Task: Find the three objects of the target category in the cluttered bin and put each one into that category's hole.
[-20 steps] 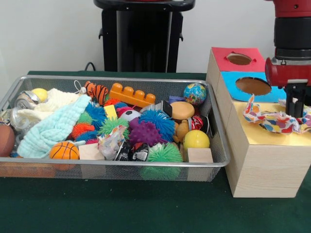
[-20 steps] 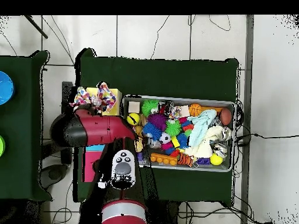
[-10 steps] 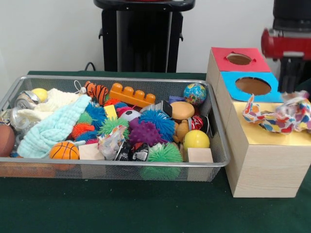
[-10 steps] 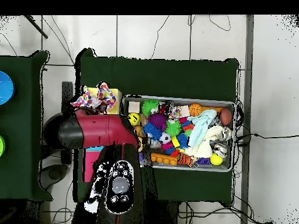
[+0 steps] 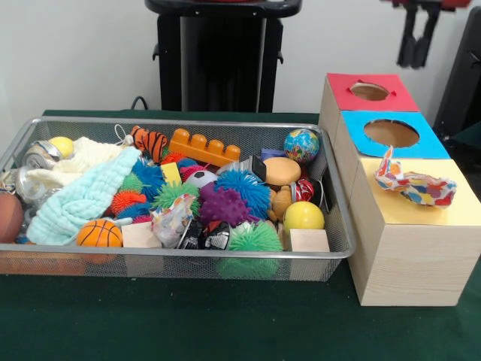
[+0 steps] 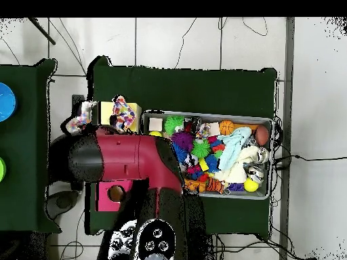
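Observation:
A dotted cloth [image 5: 415, 186] lies crumpled on the yellow top of the pale wooden box [image 5: 458, 209] and covers its hole, which I cannot see. In the overhead view the cloth [image 6: 122, 112] shows on the same box [image 6: 133, 110]. My gripper [image 5: 415, 63] hangs high above the red-topped box at the top right, closed and empty, well clear of the cloth. The wire mesh bin [image 5: 340, 226] stands to the left, full of toys. A crumpled pale printed piece [image 5: 171, 218] near its front may be another dotted cloth. In the overhead view my red arm [image 6: 135, 159] hides the gripper.
The blue-topped box [image 5: 391, 133] and red-topped box [image 5: 370, 91] stand behind the yellow one. In the bin lie a mint-green towel [image 5: 83, 199], a cream knitted cloth [image 5: 86, 154], spiky balls, a yellow ball [image 5: 303, 216], an orange brick [image 5: 203, 147] and wooden blocks.
My gripper was down at the cloth on the yellow box and has risen to the top of the view. It let the cloth go. The cloth now covers less of the yellow top.

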Tool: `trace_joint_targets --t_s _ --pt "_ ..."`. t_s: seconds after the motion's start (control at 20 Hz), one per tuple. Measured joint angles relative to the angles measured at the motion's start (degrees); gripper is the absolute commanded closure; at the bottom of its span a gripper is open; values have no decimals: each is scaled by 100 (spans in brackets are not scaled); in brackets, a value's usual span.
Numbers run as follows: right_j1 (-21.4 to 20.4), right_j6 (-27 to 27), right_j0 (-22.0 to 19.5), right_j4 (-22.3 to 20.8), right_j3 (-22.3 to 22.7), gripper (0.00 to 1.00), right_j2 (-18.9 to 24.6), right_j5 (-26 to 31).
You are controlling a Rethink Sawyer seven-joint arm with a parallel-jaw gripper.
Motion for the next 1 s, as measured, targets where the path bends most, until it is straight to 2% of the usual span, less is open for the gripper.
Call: trace_joint_targets --t_s 0.15,0.35,0.6,0.8,1.0 --pt "-270 0 -88 -80 0 100 -68 135" --pt "-402 0 -49 -86 1 100 -112 149" --pt "-524 0 281 26 -102 100 -127 495" --pt "-449 5 721 128 -571 100 -123 1260" --pt "-327 8 911 199 -1099 100 -112 1903"
